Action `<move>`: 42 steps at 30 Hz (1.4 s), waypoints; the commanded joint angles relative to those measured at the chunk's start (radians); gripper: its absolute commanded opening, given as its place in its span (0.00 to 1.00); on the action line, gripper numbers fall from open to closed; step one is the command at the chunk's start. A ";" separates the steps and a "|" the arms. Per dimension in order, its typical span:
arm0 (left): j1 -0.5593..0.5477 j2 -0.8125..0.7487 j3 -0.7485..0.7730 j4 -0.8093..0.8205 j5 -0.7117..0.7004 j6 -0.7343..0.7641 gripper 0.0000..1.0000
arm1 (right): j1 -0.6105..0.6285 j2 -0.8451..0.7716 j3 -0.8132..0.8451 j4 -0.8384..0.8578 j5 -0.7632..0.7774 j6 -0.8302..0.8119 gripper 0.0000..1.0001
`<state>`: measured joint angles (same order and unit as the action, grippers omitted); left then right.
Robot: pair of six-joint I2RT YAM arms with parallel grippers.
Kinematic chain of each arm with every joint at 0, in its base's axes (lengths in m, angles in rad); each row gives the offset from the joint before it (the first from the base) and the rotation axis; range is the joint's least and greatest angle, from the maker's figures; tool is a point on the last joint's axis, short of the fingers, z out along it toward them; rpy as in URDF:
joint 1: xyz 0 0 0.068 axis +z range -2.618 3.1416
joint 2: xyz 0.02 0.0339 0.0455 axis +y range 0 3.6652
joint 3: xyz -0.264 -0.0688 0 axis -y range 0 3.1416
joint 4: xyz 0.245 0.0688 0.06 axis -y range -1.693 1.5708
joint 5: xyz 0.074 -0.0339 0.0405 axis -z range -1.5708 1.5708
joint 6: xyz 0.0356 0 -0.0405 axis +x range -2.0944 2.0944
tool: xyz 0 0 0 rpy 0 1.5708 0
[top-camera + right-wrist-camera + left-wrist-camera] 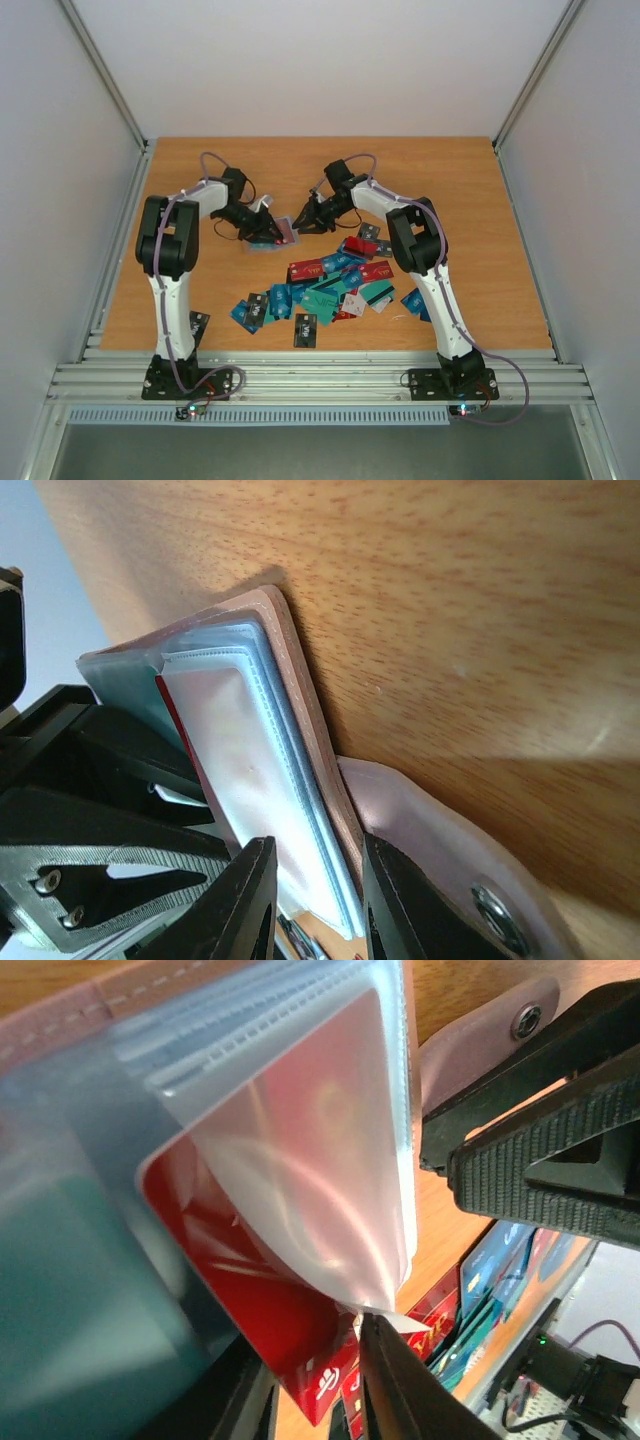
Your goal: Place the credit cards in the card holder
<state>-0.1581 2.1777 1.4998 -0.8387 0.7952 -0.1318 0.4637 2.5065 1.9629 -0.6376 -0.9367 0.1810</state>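
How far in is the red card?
Partly in: the red card sticks out past the clear sleeve of the card holder.

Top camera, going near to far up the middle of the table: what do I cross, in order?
Lone dark card → heap of credit cards → card holder → bare table.

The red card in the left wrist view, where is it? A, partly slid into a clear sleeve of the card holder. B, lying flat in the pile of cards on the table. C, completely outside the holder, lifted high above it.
A: the red card sits part-way inside a clear sleeve of the card holder, its lower corner sticking out.
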 commanded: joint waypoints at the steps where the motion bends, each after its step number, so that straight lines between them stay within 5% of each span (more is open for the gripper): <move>1: -0.012 -0.045 -0.045 0.046 -0.085 -0.058 0.27 | 0.000 0.019 0.033 -0.020 0.013 -0.016 0.25; 25: -0.012 -0.130 -0.054 -0.032 -0.211 -0.117 0.73 | 0.003 -0.035 0.005 -0.007 0.035 -0.005 0.25; 28: -0.012 -0.128 -0.046 -0.040 -0.225 -0.113 0.81 | 0.006 -0.044 -0.002 0.005 0.033 0.001 0.25; 31: -0.012 -0.134 -0.031 -0.071 -0.248 -0.105 0.99 | 0.009 -0.049 -0.004 0.005 0.033 0.005 0.25; 42: -0.012 -0.244 -0.055 -0.073 -0.329 -0.151 0.99 | 0.016 -0.072 0.000 -0.011 0.024 0.009 0.25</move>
<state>-0.1734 1.9873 1.4441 -0.9043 0.5079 -0.2634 0.4713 2.4950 1.9610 -0.6388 -0.9127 0.1818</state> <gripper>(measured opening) 0.994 0.250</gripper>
